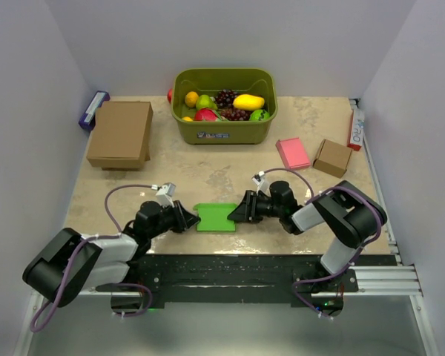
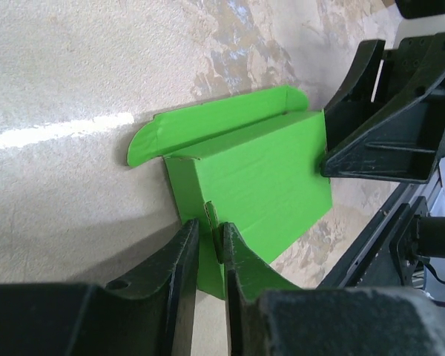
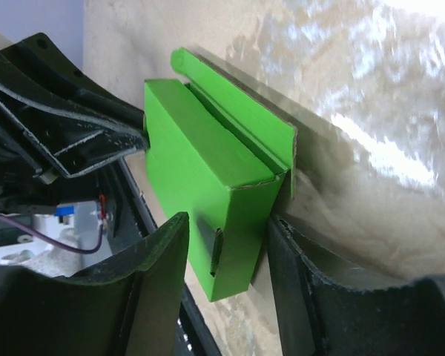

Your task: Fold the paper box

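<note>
**Paper box held at both ends, lid still open.** The bright green paper box [image 1: 216, 217] is seen lying on the mottled table [image 1: 208, 167]. An olive-green bin [image 1: 224, 133] of fruit is set well beyond it, and both arms are brought in along its length.

At the box's left end, the left gripper [image 2: 209, 233] is drawn nearly together on a small end tab [image 2: 212, 219], and the thin card is judged to be pinched between the fingers. At the box's right end, the right gripper [image 3: 226, 221] is placed astride the end wall with its jaws standing apart. One finger is set on each side of the box, and a firm clamp on both sides cannot be confirmed.

The body is already raised into a shallow block. The long lid flap [image 2: 208, 122], rounded at its corners, is left open along the box's far side.

The step in hand is judged to be the squaring and steadying of the ends, with roughly the closing half of the fold still to be done. For the next move, the right-hand hold would need to be completed gently, since thin card is easily crushed. The lid flap would then need to be swung over the box and tucked in, with the box kept from sliding on the smooth surface.
</note>
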Motion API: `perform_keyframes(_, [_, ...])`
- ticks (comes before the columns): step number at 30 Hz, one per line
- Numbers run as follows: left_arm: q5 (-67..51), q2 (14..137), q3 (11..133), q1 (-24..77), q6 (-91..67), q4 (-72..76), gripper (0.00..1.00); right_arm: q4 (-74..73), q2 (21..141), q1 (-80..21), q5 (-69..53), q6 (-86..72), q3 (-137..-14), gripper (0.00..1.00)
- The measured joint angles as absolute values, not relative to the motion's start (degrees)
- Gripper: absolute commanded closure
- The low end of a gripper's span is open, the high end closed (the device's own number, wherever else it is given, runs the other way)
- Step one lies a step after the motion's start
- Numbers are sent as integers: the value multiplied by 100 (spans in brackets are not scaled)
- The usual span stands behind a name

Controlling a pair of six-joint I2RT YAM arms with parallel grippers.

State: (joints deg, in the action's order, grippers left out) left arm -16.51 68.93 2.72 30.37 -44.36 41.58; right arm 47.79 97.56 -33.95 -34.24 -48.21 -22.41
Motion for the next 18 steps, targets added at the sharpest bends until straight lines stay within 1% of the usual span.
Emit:
perform_keyframes(7, [-1597,6630,250,3033,-4399,4185,85,5024,9782,-3404,-3682,-5168,-1977,57])
perform_keyframes(8, [-1588,6576,250,3033,-4388,4198,85,5050,9782,-3413,-3708,-5196,-1949,60])
perform_keyframes(13, [-1575,6541,250,3033,-4370,4206,85,5186,9782,-3450,-3719,-5363,-1852,65])
perform_keyframes(16, [-1577,6517,250,3033,-4370,4209,76,5400,9797,-3452,-3721,-5507,-1756,69])
perform_keyframes(17, [-1577,6477,250,3033,-4372,4187,66,5470,9804,-3452,-3717,-5546,-1728,69])
perform_keyframes(18, [-1581,6412,250,3033,-4372,4154,61,5533,9815,-3452,-3717,-5581,-1710,70])
